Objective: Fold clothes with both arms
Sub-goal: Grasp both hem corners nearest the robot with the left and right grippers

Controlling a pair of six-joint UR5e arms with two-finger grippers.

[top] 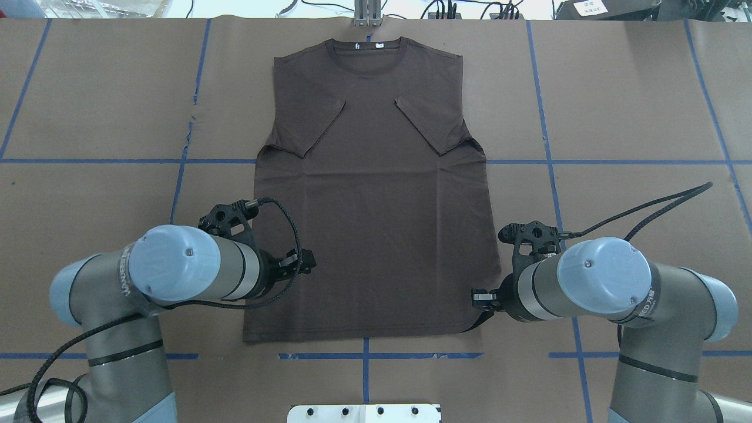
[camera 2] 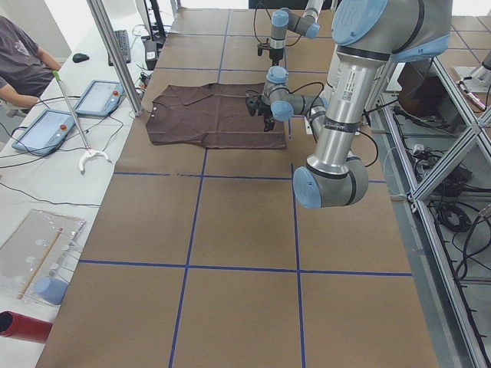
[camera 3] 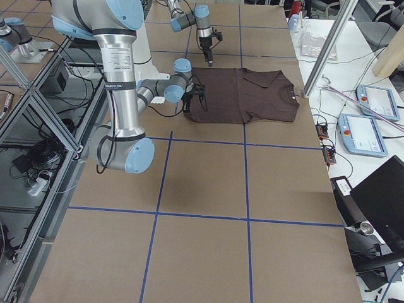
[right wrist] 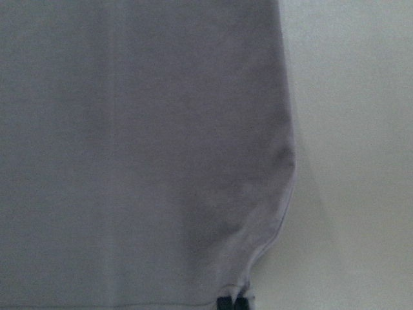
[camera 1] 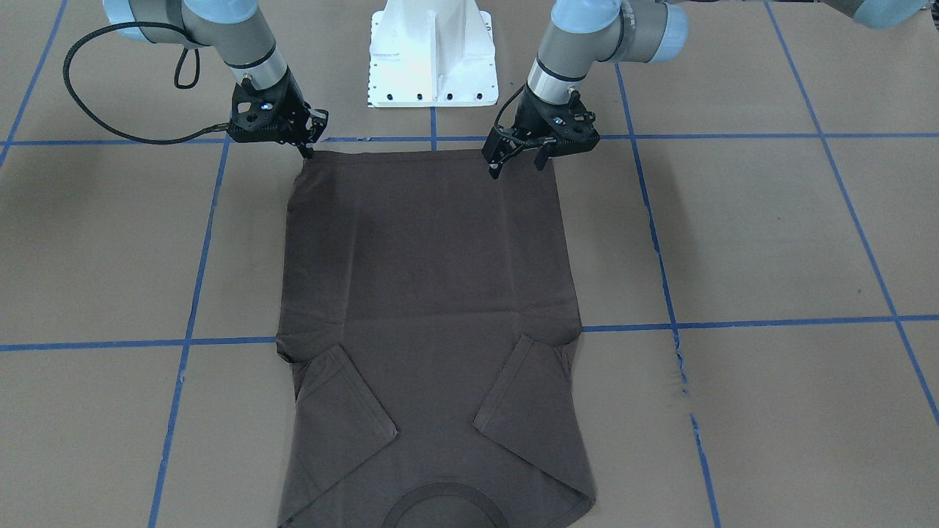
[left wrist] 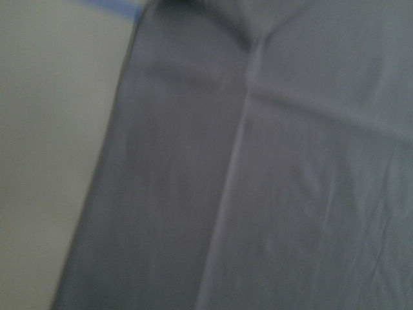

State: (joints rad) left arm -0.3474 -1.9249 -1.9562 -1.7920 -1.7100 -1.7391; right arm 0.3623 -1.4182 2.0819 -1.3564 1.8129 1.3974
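Observation:
The dark brown T-shirt (top: 376, 194) lies flat on the brown table, collar away from me, and both short sleeves are folded inward onto the chest (camera 1: 425, 293). My left gripper (camera 1: 518, 164) is open just above the hem, a little inside its corner; it also shows in the overhead view (top: 296, 264). The left wrist view shows blurred shirt fabric (left wrist: 258, 181), its side edge and some of the table with blue tape. My right gripper (camera 1: 308, 150) is shut on the other hem corner (right wrist: 258, 258), and its dark fingertips (right wrist: 232, 302) pinch the fabric.
The white pedestal base (camera 1: 433, 59) stands just behind the hem. Blue tape lines (top: 364, 355) cross the brown paper table. An operator (camera 2: 23, 61) and tablets (camera 2: 96, 96) are beyond the far table edge near the collar.

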